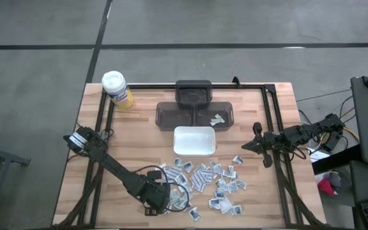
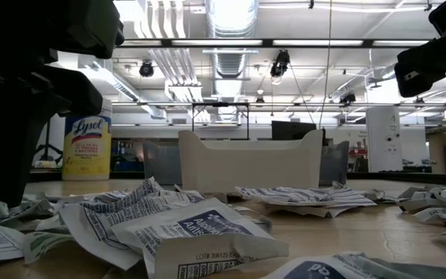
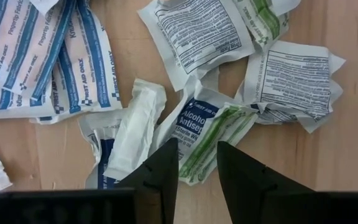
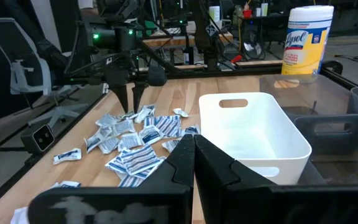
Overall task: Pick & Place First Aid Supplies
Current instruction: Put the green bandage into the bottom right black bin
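Several small flat first aid packets [image 1: 206,182], white with blue print and a few greenish, lie scattered on the wooden table in front of the white tray [image 1: 195,130]. My left gripper [image 1: 163,195] hangs over the pile's near-left part, pointing down and open. In the left wrist view, my left gripper [image 3: 196,152] has a green-striped packet [image 3: 219,127] between its tips, lying partly on an alcohol wipe packet [image 3: 191,118]. My right gripper [image 1: 245,147] waits shut at the table's right side, level, facing the white tray [image 4: 291,134]. My left gripper comes at the green-striped packet's near end [image 3: 199,163] from above, pointing down, one finger [image 3: 166,162] on each side of it. The packet lies flat on the table and on other packets. I cannot tell whether the fingertips touch it.
Behind the white tray stands a dark grey tray [image 1: 171,116] holding a couple of packets [image 1: 219,119]. A yellow canister with a white lid [image 1: 117,88] stands at the far left corner. Bare wood lies left of the pile and around the right arm.
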Controlling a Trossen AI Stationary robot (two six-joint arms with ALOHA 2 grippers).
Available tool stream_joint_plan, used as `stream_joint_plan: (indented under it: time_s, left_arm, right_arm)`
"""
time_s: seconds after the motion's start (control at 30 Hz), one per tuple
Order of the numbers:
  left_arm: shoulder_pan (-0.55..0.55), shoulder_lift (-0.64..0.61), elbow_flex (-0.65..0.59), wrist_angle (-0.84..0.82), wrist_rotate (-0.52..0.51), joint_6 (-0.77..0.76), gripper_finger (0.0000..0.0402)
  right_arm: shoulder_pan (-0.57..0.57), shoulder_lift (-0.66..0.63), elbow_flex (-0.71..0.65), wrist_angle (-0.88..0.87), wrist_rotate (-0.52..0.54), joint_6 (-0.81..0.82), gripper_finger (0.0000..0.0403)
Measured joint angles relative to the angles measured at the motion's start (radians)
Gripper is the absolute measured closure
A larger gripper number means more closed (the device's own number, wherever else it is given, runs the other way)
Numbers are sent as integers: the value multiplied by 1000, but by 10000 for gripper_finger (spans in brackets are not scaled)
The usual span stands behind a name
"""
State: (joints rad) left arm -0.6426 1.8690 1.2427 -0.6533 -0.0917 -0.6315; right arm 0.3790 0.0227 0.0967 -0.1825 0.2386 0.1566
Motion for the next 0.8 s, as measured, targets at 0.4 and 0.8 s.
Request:
stream_joint_plan:
  time_s: [0.4,0.8]
  left_arm:
    - [0,0,0,2,0,-1,328]
    - [0,0,15,-4,-7,-1,365]
  right_arm:
    - [0,0,0,0,0,0,394]
    - [0,0,0,0,0,0,394]
